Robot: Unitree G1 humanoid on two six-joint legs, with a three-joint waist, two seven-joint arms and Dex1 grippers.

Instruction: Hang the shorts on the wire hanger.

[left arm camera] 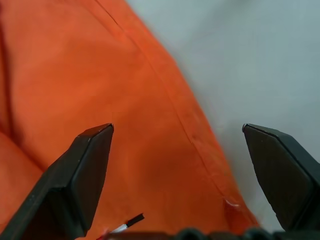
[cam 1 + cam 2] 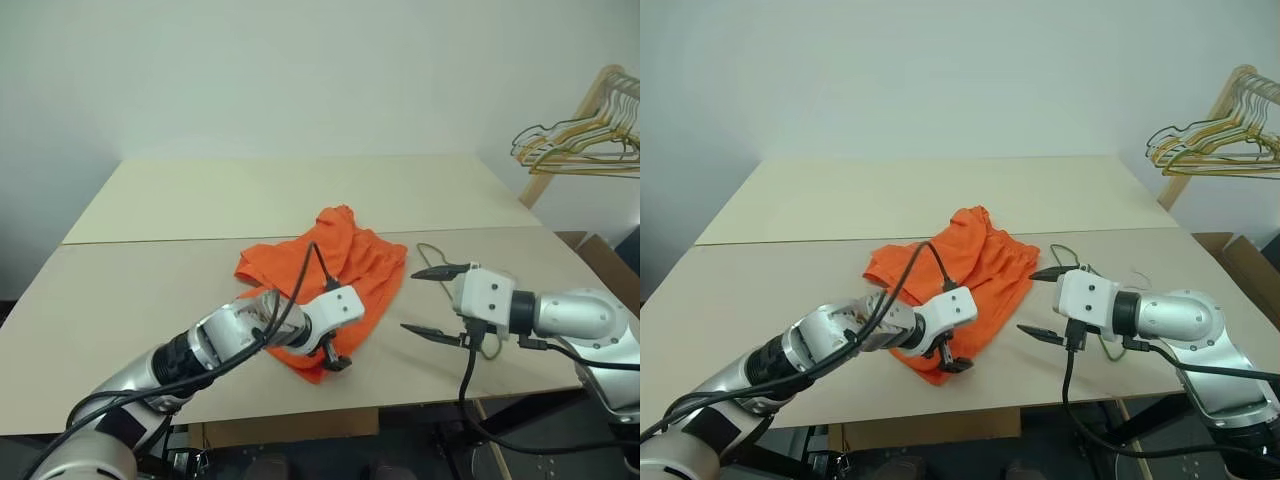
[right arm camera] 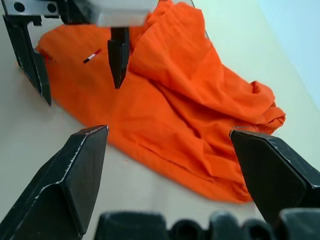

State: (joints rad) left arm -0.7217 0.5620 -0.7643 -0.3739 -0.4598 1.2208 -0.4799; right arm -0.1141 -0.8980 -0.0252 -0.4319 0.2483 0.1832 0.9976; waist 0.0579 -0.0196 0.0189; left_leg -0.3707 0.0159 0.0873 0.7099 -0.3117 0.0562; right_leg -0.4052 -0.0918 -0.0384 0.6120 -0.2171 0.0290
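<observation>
Orange shorts [image 2: 345, 270] lie crumpled on the table, wire hanger [image 2: 432, 255] beside.

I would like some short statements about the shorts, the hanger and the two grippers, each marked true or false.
1. The shorts lie crumpled on the table. True.
2. The left gripper is shut on the shorts. False: its jaws stand open over the near edge of the cloth.
3. The right gripper is open and holds nothing. True.
4. The wire hanger already carries the shorts. False: it lies on the table beside them, behind the right gripper.
5. Bunched hangers hang on a wooden rack. True.
</observation>
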